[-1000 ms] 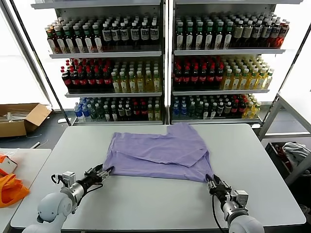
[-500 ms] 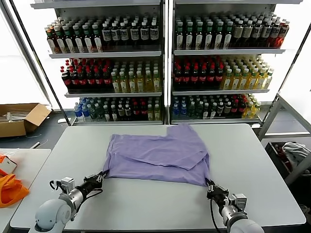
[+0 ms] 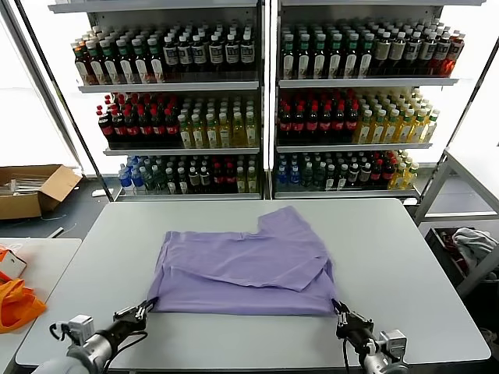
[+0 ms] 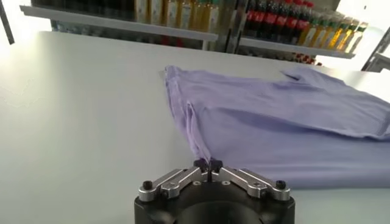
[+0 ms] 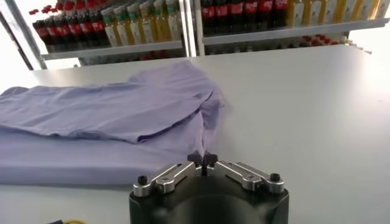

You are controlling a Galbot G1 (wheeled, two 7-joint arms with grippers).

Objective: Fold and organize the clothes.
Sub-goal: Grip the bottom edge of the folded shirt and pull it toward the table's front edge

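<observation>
A lavender T-shirt lies partly folded on the grey table, plain side up, no print showing. My left gripper is shut on its near left corner, seen in the left wrist view with the shirt stretching away. My right gripper is shut on its near right corner, seen in the right wrist view with the shirt beyond. Both grippers sit low near the table's front edge.
Shelves of bottles stand behind the table. A cardboard box sits at far left. An orange bag lies on a side table at left. A bin with cloth is at right.
Both grippers have pulled back toward the table's front edge, dragging the shirt's near edge with them. The shirt has slid nearer and lies flatter.
</observation>
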